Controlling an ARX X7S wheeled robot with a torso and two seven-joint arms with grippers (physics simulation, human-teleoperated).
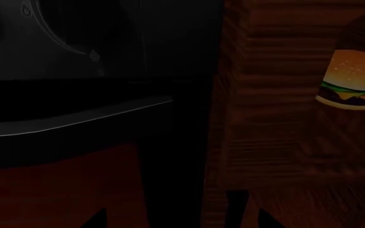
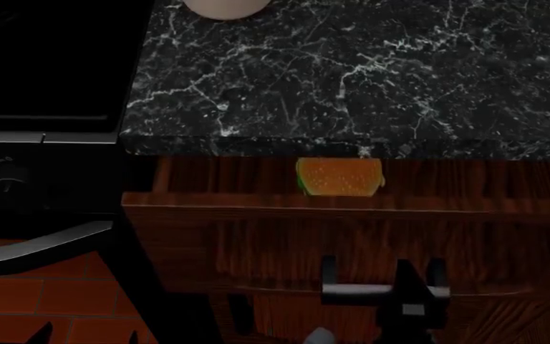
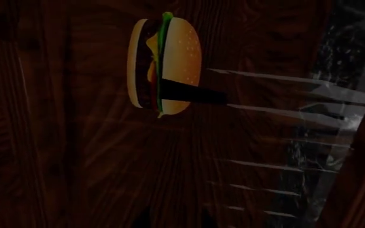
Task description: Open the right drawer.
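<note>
Marble counter [image 2: 371, 72] | right gripper [image 2: 404, 290] jaws closed on right drawer [image 2: 351, 236] handle [image 2: 366, 289]

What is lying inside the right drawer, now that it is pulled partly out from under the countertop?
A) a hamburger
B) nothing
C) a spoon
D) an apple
A: the head view shows a hamburger with a sesame bun in the right drawer, just below the edge of the black marble countertop.
</note>
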